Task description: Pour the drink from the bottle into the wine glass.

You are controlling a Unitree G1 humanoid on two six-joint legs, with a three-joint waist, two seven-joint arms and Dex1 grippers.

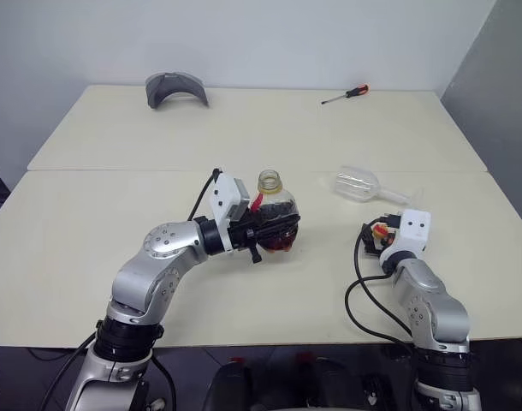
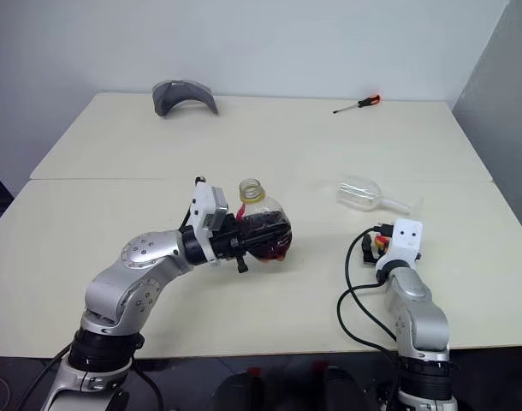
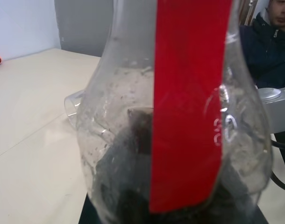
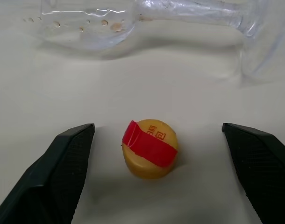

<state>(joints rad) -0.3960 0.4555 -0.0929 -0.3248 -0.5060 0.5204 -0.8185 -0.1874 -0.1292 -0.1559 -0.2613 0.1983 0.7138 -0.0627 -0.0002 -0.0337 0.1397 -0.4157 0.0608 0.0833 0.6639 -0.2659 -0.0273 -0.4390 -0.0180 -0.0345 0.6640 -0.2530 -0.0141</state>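
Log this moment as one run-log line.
left gripper: shut on bottle, uncapped | right gripper: open, cap between fingers on table | wine glass: lying on side

Left gripper clamped tight, arm reaching forward and inward. Right gripper low, fingers spread wide.

The desk is pale cream. The bottle is clear with a red label strip, and the drink inside is near black, reddish at the thin edge. The wine glass is clear. A yellow cap carries red tape and red markings. The right end effector has black fingers. The screwdriver has an orange-red and black handle. A grey curved object sits at the far edge.
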